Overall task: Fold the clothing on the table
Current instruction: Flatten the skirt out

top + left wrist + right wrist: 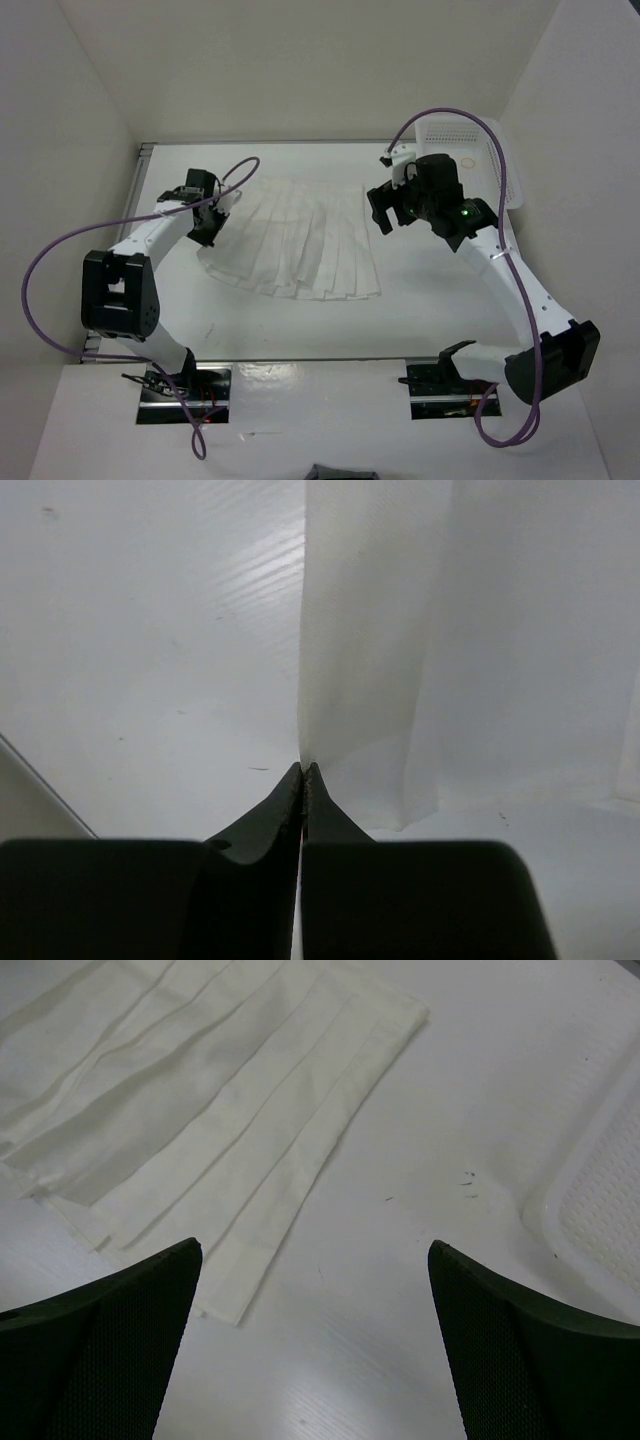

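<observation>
White walls (300, 60) enclose the table (430, 295) (grey-rimmed, perhaps lightly scuffed) bearing the clothing (295, 242).

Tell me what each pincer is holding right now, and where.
Left pincer pinches the clothing at its left edge; right pincer holds nothing.

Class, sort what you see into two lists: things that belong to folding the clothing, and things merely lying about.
Belongs to the job: the clothing, the table, the left hand pinching the clothing's edge, the open right hand.
Lying about: the white lattice basket at the table's far right corner.
</observation>
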Tool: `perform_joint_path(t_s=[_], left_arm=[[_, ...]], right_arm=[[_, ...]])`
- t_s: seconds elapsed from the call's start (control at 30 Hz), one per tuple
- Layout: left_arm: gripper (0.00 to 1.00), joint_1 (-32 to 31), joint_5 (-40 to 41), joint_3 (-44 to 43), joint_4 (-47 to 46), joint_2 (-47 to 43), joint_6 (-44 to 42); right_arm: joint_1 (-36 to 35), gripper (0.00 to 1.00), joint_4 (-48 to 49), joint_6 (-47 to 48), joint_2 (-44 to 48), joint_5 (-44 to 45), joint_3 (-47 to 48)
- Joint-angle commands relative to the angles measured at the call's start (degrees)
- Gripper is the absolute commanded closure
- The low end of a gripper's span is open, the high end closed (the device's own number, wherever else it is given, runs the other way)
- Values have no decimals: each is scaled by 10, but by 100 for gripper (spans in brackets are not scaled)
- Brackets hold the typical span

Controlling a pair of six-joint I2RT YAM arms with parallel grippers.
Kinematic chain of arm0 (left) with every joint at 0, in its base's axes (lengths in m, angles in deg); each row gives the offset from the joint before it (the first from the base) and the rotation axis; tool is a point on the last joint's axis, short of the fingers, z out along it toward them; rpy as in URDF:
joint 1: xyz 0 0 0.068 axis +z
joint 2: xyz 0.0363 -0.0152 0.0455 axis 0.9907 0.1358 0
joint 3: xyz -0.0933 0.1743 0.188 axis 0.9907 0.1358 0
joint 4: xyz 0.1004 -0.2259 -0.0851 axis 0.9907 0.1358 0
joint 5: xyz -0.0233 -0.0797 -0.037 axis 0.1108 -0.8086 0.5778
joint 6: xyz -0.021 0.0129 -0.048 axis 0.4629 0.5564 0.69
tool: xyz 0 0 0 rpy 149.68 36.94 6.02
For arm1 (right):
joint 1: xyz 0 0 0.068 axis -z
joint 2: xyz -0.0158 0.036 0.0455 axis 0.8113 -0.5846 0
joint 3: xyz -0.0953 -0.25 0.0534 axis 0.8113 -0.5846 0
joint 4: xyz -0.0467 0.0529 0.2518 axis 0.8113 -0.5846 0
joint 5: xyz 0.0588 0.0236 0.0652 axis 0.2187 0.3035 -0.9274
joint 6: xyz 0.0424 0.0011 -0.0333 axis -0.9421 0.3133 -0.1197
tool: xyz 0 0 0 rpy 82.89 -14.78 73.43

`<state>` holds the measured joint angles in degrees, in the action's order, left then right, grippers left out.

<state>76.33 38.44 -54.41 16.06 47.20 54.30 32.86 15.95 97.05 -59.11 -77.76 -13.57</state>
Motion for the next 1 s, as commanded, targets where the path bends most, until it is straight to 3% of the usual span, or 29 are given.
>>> perform_joint_path(t_s=[0.0, 0.13, 0.33, 0.47, 0.5, 0.57, 0.67, 0.77, 0.87, 0.97], left_arm=[[99, 26, 32, -23, -6, -13, -17], [96, 70, 42, -23, -26, -13, -32], [76, 105, 57, -28, -43, -28, -45], [51, 118, 82, -21, -58, -34, -52], [36, 124, 82, -21, -63, -34, -52], [27, 146, 1, -21, -42, -34, -52], [20, 152, -144, -42, 8, -34, -65], [20, 130, -219, -49, 43, -18, -65], [20, 96, -210, -26, 37, 3, -44], [20, 85, -210, -10, 24, 8, -33]], right_arm=[[1, 2, 20, -5, 23, -3, -3], [1, 2, 20, -5, 28, -3, -9], [1, 2, 25, -5, 23, -8, -9], [1, 2, 25, -10, 18, -8, -9], [1, 2, 25, -10, 18, -14, -14], [-4, 2, 14, -10, 7, -14, -14], [-41, 2, -18, -4, -30, -12, 0], [-68, 2, -29, -9, -88, -4, 11], [-75, 2, -22, -16, -138, -23, 23], [-120, 2, -28, -23, -200, 21, 43]])
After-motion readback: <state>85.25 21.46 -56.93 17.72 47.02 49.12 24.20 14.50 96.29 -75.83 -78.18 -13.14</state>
